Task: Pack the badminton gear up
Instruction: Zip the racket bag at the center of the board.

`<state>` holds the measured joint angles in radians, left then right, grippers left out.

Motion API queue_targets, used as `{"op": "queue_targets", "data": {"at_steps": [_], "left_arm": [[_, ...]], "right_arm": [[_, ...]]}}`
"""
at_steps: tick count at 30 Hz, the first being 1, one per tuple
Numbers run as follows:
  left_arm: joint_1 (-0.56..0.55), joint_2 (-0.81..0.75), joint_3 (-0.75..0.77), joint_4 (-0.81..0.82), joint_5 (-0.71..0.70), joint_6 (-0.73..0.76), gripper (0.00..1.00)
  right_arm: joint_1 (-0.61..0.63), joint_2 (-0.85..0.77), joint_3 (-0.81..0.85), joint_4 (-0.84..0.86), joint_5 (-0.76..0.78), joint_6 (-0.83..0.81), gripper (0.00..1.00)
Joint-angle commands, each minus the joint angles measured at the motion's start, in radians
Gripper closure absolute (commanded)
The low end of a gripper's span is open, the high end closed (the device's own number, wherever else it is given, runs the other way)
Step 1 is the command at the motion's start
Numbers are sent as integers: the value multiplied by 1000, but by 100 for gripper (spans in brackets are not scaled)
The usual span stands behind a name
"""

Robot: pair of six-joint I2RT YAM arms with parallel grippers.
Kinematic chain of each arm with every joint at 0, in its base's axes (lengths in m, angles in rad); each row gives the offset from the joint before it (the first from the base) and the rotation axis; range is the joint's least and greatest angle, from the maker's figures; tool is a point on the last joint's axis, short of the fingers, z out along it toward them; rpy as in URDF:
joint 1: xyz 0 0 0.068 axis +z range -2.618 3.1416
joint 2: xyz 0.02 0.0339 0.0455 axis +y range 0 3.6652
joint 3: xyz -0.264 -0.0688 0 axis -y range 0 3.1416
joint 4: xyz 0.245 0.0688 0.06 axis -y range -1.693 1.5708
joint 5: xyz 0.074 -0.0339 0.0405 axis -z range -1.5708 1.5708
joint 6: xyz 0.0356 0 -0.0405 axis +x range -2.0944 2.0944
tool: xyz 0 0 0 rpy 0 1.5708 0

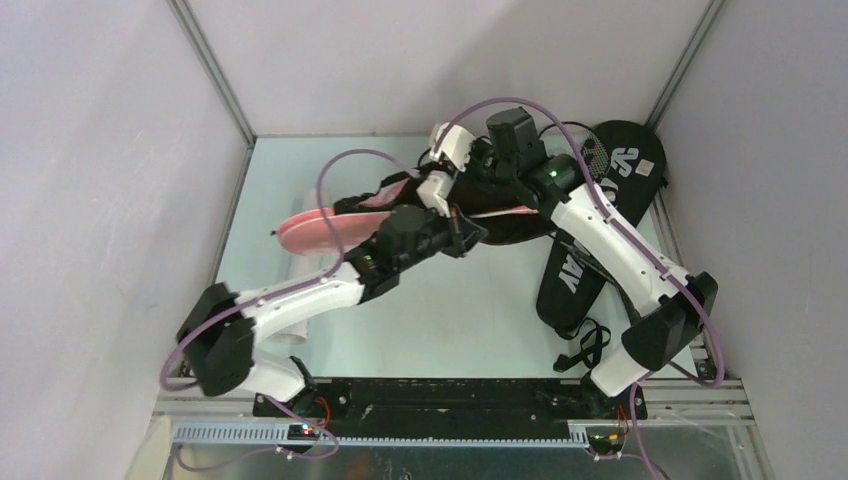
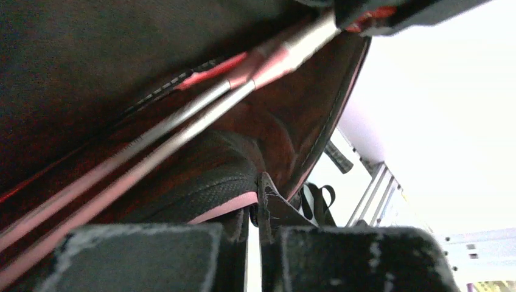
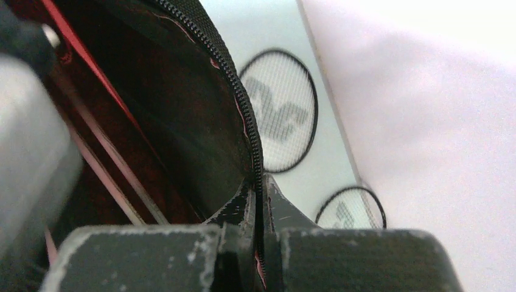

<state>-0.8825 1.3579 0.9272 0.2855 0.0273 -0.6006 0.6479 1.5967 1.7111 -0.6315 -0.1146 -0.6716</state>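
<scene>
The pink bag [image 1: 510, 225] lies open mid-table, its dark inside showing. Pink rackets lie in it, their heads [image 1: 310, 230] hidden inside. Their shafts show in the left wrist view [image 2: 182, 121] and the right wrist view [image 3: 103, 146]. My left gripper [image 1: 470, 232] is shut on the bag's pink-trimmed edge [image 2: 225, 207]. My right gripper [image 1: 466, 168] is shut on the bag's zipper edge [image 3: 243, 109] at the far side. The black bag [image 1: 575, 275] lies to the right. Two black racket heads [image 3: 280, 109] lie beyond it. The white tube [image 1: 297, 320] lies under my left arm.
A black strap [image 1: 590, 345] trails from the black bag near the right arm's base. Grey walls close in the table on the left, back and right. The arms cross over the middle of the table.
</scene>
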Motion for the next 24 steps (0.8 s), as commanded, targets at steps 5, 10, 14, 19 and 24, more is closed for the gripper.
{"op": "queue_targets", "data": {"at_steps": [5,10,14,19,24], "left_arm": [[-110,139,156,-93,135,244,44],[-184,13,207,-391,178,554,1],[-197,-96,266,-540,142,836,0],[-196,-170,335,-761,58,1155,0],[-156,-215,428,-955,28,1549,0]], "right_arm": [[-154,-107,-214,127,-303,-219,100],[-262,-118,-250,60,-521,-305,100],[-289,-114,-253,-44,-584,-394,100],[-305,-128,-263,-133,-589,-469,100],[-340,-167,-283,-107,-632,-448,100]]}}
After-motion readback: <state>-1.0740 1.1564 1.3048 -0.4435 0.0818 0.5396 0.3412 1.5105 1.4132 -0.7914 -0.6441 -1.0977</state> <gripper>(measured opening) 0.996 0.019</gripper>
